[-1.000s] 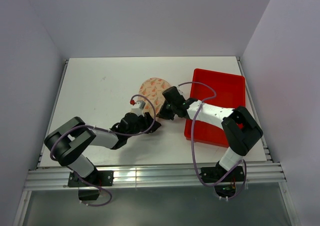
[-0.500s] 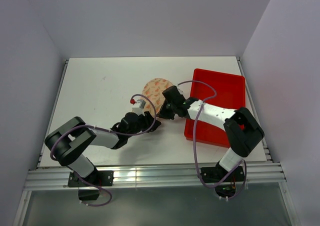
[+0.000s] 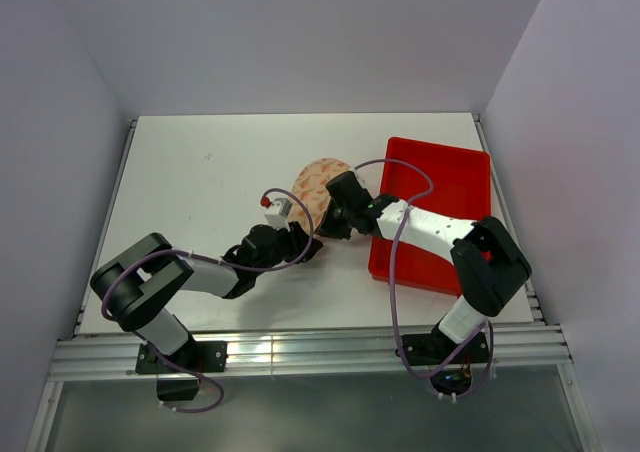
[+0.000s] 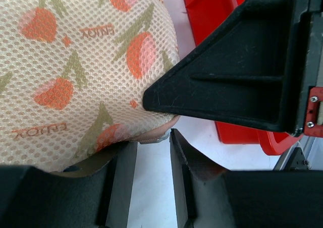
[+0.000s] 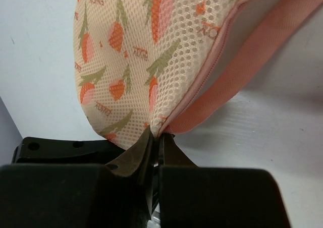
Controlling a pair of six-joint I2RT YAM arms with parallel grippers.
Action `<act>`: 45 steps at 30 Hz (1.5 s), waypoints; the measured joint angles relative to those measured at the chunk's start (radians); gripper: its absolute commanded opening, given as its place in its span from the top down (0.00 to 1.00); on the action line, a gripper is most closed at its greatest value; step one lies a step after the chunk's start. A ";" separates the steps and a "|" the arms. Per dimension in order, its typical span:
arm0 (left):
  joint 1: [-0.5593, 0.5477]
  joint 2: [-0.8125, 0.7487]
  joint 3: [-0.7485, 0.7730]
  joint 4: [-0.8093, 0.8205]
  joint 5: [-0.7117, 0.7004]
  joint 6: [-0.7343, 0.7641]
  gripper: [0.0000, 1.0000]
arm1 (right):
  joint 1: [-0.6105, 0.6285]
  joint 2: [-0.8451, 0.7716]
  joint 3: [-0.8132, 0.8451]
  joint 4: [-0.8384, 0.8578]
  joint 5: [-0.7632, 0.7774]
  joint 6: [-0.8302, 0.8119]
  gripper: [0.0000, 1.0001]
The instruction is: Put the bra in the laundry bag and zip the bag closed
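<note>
**1. Work item.** The laundry bag (image 3: 318, 179) lies on the white table (image 3: 200, 172) near the middle, just left of the red tray (image 3: 440, 187). Its printed mesh shell faces up. From above I see only one rounded lobe, because the two grippers cover the near part. I cannot tell from these views whether the zipper is fully shut.

**2. Right tool.** The right gripper (image 5: 155, 139) is clenched on the bag. In the right wrist view its two fingers press together on the bag's rim, at the point where the printed mesh meets the pink strip (image 5: 242, 76). The strip runs away from the pinch toward the upper right. From above, this gripper sits at the bag's near right edge, close to the tray's left wall.

**3. Left tool.** The left gripper (image 4: 151, 152) stands partly parted, and bare table shows along the gap between its fingers (image 4: 121, 180). It grasps nothing that I can see. The bag's rim lies right at the fingertips and overlaps the tip on the left of that view. A small pale tab (image 4: 154, 135) on the rim sits at the mouth of the gap. I cannot tell whether it touches either finger.

**4. Relation of the tools.** In the left wrist view the black body of the right gripper fills the upper right and meets the mesh just above the left fingertips. Both tools are close together at the bag's near edge.
</note>
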State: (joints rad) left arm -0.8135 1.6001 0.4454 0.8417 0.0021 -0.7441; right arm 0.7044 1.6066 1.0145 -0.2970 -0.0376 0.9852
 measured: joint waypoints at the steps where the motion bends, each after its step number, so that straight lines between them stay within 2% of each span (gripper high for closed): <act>1: 0.000 0.000 0.000 0.002 0.000 0.001 0.62 | 0.000 0.000 0.000 -0.001 -0.001 -0.003 1.00; 14: 0.000 0.000 0.000 0.008 0.000 0.023 0.73 | 0.000 0.000 0.000 -0.015 -0.018 -0.039 1.00; 17: 0.000 0.000 0.000 0.008 0.002 0.026 0.84 | 0.000 0.000 0.000 -0.017 -0.020 -0.042 1.00; 19: 0.000 0.000 0.000 0.011 0.007 0.026 0.99 | 0.000 0.000 0.000 -0.018 -0.020 -0.044 1.00; 35: -0.009 -0.032 -0.058 0.041 0.001 0.011 1.00 | 0.001 0.003 0.003 -0.058 -0.025 -0.071 1.00; 45: -0.016 -0.078 -0.128 0.023 -0.052 -0.065 1.00 | -0.022 0.045 0.064 -0.132 0.013 -0.154 1.00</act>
State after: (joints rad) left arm -0.8291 1.5219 0.3176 0.8646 -0.0502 -0.8089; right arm 0.6823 1.6520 1.0782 -0.4294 -0.0250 0.8310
